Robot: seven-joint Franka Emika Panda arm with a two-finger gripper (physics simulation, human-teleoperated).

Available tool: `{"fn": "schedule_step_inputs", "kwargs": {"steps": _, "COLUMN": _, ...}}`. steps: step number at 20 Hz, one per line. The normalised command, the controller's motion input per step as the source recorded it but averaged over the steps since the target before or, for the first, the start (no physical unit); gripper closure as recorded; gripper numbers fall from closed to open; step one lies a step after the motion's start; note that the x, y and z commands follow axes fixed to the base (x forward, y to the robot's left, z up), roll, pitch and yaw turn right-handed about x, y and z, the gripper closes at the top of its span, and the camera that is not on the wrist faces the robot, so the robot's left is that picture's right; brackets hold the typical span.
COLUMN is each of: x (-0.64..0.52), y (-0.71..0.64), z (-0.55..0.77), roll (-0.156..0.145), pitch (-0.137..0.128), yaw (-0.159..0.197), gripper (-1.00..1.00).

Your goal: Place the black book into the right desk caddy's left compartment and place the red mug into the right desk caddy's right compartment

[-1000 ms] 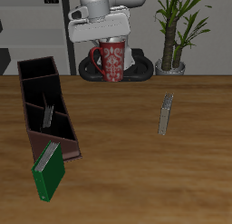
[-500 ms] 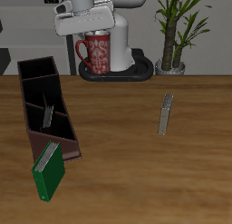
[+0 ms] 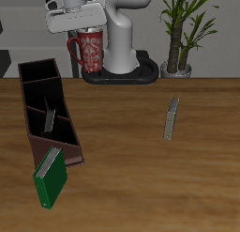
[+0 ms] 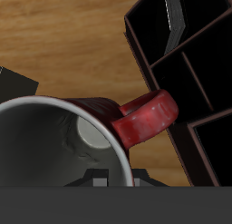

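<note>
My gripper (image 3: 89, 32) is shut on the rim of the red mug (image 3: 91, 50) and holds it upright in the air, off to the side of the far end of the right desk caddy (image 3: 29, 109). The wrist view looks into the mug's white inside (image 4: 54, 146); its loop handle (image 4: 145, 119) points toward the caddy (image 4: 145, 48). The black book (image 3: 49, 116) stands inside the caddy's near section, white page edges showing (image 4: 174, 14). The sections at the caddy's far end hold nothing.
A green book (image 3: 51, 177) stands just in front of the caddy's near end. A thin book (image 3: 172, 117) stands on edge mid-table. A potted plant (image 3: 184, 29) stands at the table's back, beside the robot's base (image 3: 122, 67).
My gripper has carried the red mug sideways toward the caddy's side of the table and slightly higher. Nothing else has moved.
</note>
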Motion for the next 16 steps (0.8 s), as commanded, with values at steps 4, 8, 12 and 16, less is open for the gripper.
{"fn": "schedule_step_inputs", "kwargs": {"steps": 4, "x": -0.19, "y": -0.17, "z": 0.09, "roll": 0.023, "pitch": -0.010, "yaw": -0.009, "gripper": 1.00}}
{"fn": "schedule_step_inputs", "kwargs": {"steps": 8, "x": -0.17, "y": -0.23, "z": 0.28, "roll": 0.023, "pitch": -0.023, "yaw": -0.005, "gripper": 1.00}}
{"fn": "schedule_step_inputs", "kwargs": {"steps": 12, "x": -0.01, "y": -0.28, "z": 0.19, "roll": -0.019, "pitch": 0.004, "yaw": -0.031, "gripper": 1.00}}
{"fn": "schedule_step_inputs", "kwargs": {"steps": 16, "x": -0.03, "y": -0.36, "z": 0.12, "roll": -0.003, "pitch": 0.021, "yaw": -0.050, "gripper": 1.00}}
